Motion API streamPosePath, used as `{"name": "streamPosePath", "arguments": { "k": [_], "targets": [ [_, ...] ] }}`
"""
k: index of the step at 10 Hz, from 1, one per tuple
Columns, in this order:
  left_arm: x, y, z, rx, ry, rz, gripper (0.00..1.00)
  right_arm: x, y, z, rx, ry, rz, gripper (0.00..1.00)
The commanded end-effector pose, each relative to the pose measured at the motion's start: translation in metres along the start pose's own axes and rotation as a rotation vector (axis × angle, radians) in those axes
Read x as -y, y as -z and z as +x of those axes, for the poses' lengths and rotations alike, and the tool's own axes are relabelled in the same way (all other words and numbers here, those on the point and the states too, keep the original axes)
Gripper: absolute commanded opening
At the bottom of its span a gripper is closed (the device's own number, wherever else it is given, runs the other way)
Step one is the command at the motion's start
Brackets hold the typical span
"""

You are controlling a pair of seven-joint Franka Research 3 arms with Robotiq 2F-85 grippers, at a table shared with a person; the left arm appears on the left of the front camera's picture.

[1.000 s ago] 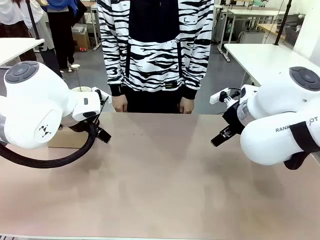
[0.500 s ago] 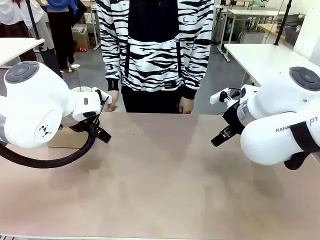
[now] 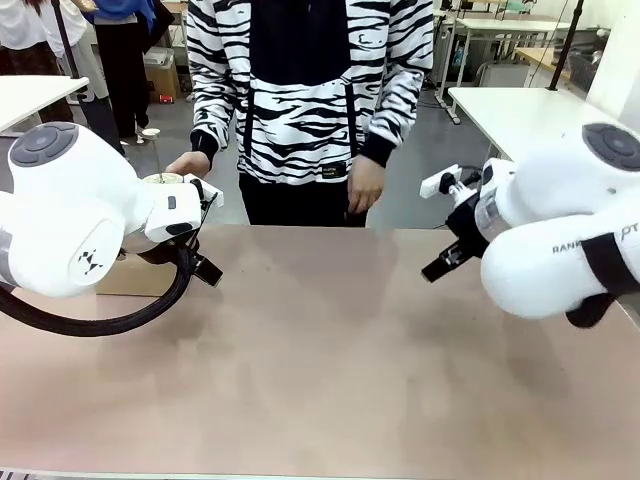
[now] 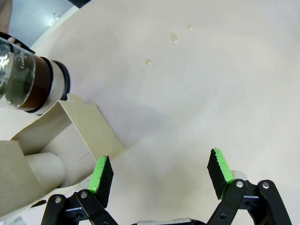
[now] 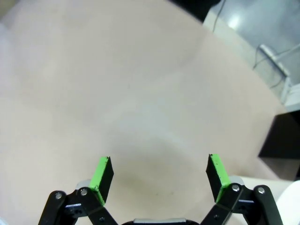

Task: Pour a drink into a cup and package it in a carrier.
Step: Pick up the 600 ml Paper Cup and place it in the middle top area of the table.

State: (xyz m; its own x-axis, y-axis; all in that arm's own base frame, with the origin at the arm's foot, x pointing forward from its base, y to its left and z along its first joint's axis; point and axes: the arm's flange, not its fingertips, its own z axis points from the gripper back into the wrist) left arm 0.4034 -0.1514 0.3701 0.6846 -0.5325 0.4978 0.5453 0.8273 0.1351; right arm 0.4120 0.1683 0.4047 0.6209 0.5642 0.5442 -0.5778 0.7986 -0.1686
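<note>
While angled down over the pale tan surface [image 3: 330, 350], hung with jaws spread and empty: left tool [image 4: 160, 169] just beside brown cardboard cup carrier [image 4: 89, 126], right tool [image 5: 160, 171] over bare surface.

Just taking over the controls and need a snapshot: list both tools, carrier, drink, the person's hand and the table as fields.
left tool: open, empty, over the table beside the carrier
right tool: open, empty, over the table
carrier: brown cardboard, on the robot's left side of the table
drink: dark brown, in glass jug next to carrier
person's hand: reaching toward the jug side; contact unclear
table: a few small droplets
</note>
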Motion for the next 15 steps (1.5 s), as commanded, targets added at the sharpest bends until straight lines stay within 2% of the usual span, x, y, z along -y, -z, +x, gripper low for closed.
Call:
{"name": "streamPosePath", "arguments": {
  "k": [1, 3, 4, 5, 6, 7, 9, 10, 13, 14, 15],
  "targets": [
    [0.000, 0.000, 0.000, 0.000, 0.001, 0.000, 1.00, 0.046, -0.059, 0.044, 0.065, -0.046, 0.076, 1.00],
    [0.000, 0.000, 0.000, 0.000, 0.001, 0.000, 1.00, 0.106, -0.126, 0.050, 0.138, -0.122, 0.201, 1.00],
    [0.000, 0.000, 0.000, 0.000, 0.001, 0.000, 1.00, 0.145, -0.139, 0.034, 0.159, -0.163, 0.281, 1.00],
    [0.000, 0.000, 0.000, 0.000, 0.001, 0.000, 1.00, 0.186, -0.138, 0.012, 0.195, -0.173, 0.378, 1.00],
    [0.000, 0.000, 0.000, 0.000, 0.001, 0.000, 1.00, 0.227, -0.129, -0.020, 0.288, -0.217, 0.456, 1.00],
    [0.000, 0.000, 0.000, 0.000, 0.001, 0.000, 1.00, 0.252, -0.110, -0.052, 0.378, -0.226, 0.503, 1.00],
    [0.000, 0.000, 0.000, 0.000, 0.001, 0.000, 1.00, 0.260, -0.067, -0.089, 0.500, -0.207, 0.524, 1.00],
    [0.000, 0.000, 0.000, 0.000, 0.001, 0.000, 1.00, 0.245, -0.128, -0.080, 0.399, -0.196, 0.438, 1.00],
    [0.000, 0.000, 0.000, 0.000, 0.001, 0.000, 1.00, 0.245, -0.128, -0.080, 0.399, -0.196, 0.438, 1.00],
    [0.000, 0.000, 0.000, 0.000, 0.001, 0.000, 1.00, 0.249, -0.108, -0.090, 0.408, -0.210, 0.449, 1.00],
    [0.000, 0.000, 0.000, 0.000, 0.001, 0.000, 1.00, 0.269, -0.089, -0.107, 0.459, -0.172, 0.500, 1.00]
  ]
}}
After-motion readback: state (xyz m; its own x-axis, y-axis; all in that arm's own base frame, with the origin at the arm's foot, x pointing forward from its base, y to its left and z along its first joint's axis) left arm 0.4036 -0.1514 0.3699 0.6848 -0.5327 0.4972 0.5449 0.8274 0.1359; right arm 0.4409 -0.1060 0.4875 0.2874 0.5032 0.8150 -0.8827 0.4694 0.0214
